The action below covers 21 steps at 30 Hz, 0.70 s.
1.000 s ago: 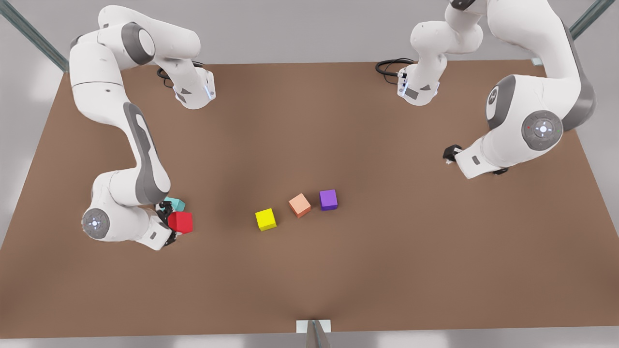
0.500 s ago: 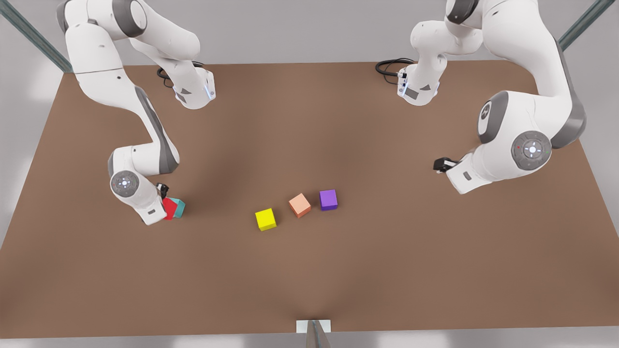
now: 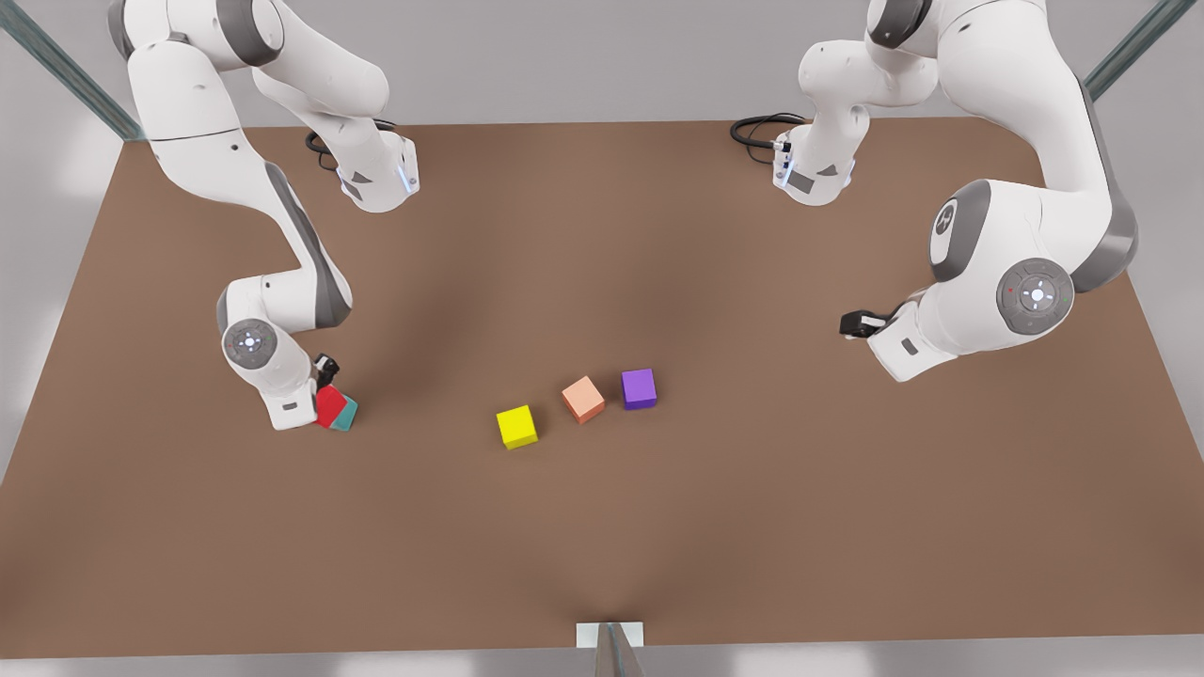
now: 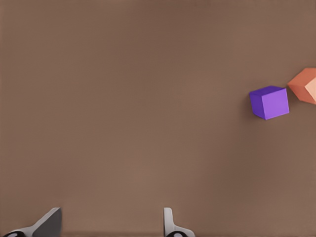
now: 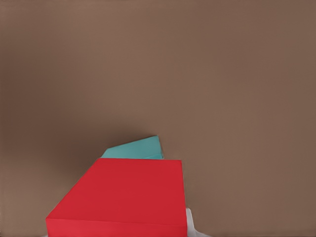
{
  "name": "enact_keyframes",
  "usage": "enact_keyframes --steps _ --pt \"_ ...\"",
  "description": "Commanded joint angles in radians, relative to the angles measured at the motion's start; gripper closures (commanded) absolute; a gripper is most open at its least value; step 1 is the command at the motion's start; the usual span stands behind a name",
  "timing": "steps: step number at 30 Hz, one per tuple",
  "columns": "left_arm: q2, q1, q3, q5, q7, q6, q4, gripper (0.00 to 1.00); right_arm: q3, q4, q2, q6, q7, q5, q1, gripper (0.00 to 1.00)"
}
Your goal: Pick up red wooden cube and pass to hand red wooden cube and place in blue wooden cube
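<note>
Right gripper at the front view's left, shut around red wooden cube; cube seen large and close in the right wrist view, one pale fingertip peeking beside it. Cube held tilted, low over blue wooden cube, whose teal edge poked out just behind and under the red one in both views. Whether the two cubes touched: could not tell. Key relation: target directly beneath and slightly to the far side of the held cube, so judged that a short descent with a small shift would seat it; tilt looked like a risk for a crooked landing or a nudge of the teal cube. No long axis to speak of, both plain cubes. Left gripper at the front view's right, parked well apart, waiting; fingers spread wide and empty in the left wrist view, purple cube and salmon cube ahead of it. Yellow cube mid-table, beside salmon, untouched. Judged late stage: handover done, placing underway.
</note>
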Motion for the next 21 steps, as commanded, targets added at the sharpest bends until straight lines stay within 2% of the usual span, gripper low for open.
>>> enact_keyframes --steps 1,4,6,21 --pt "-0.001 0.0 0.0 0.0 -0.047 -0.001 0.0 0.0 0.0 -0.001 0.001 -0.04 0.05 0.036 -0.002 0.36" --pt "-0.001 0.0 0.0 0.0 -0.049 -0.001 0.0 0.0 0.0 -0.002 0.007 -0.041 0.05 0.038 -0.005 0.35" --pt "-0.001 0.0 0.0 0.0 -0.049 -0.001 0.0 0.0 0.0 -0.001 0.01 -0.048 0.05 0.038 -0.005 0.0" --pt "-0.001 0.0 0.0 0.0 -0.05 -0.001 0.0 0.0 0.0 0.013 0.041 -0.043 0.053 0.039 0.002 0.0"
